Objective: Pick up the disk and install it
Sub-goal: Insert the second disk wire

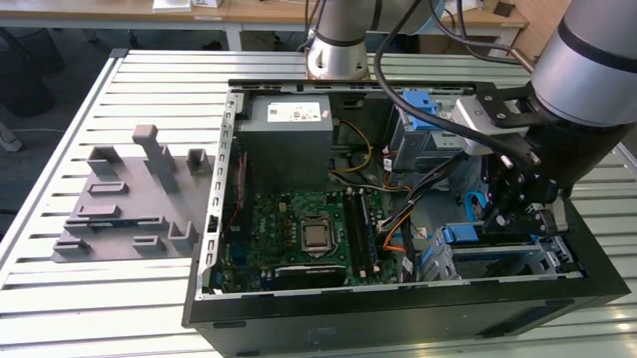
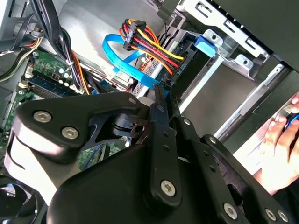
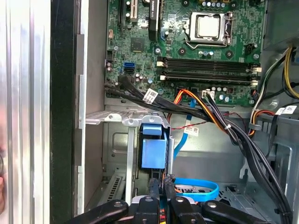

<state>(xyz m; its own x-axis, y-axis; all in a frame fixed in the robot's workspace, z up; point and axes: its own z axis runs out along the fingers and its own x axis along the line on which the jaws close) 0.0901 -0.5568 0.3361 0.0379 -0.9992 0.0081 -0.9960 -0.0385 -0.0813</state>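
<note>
At the tips of nearly shut end effector fingers, disk standing upright in the drive bay of the open computer case; probably stiff, weighty, shock-sensitive, best gripped by its rails.

Fixture block on table, at exterior view's left of computer case.
</note>
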